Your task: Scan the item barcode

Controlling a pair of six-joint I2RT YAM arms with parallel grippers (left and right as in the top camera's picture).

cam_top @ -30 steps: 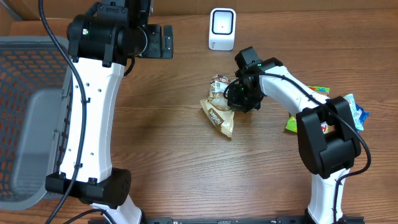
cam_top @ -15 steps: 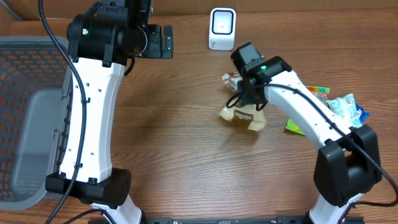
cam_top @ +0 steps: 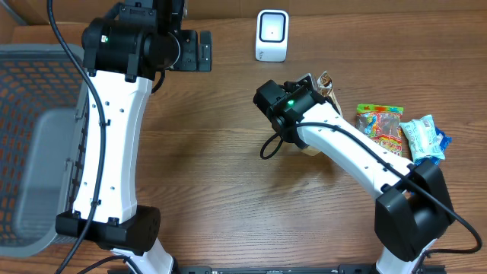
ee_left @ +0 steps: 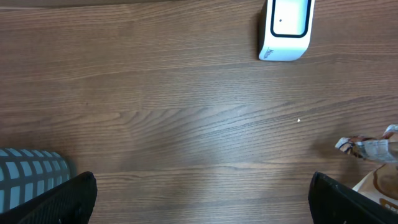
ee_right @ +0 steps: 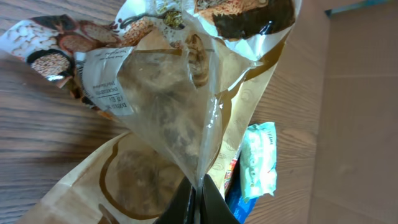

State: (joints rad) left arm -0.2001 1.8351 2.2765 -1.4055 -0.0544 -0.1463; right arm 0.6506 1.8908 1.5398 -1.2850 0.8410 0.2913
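- Two arms reach over a wooden table (cam_top: pixel 205 175), with a grey mesh basket (cam_top: pixel 30 152) at its left edge.
- Left gripper (ee_left: pixel 204 186) hangs near the far edge, its jaws spread wide and empty.
- White barcode scanner (cam_top: pixel 272 36) stands at the middle of the far edge.
- Right gripper (ee_right: pixel 198 199) pinches a brown snack bag (ee_right: pixel 180 112) just right of the scanner, apparently lifted off the wood.
- Gummy packet (cam_top: pixel 380 122) and blue-white packet (cam_top: pixel 424 137) lie by the right edge.

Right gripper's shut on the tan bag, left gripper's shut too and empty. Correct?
Not quite. The left gripper is open, not shut: the left wrist view shows its fingers wide apart with nothing between them. The rest holds: the right gripper is shut on the tan bag, and the left one is empty.
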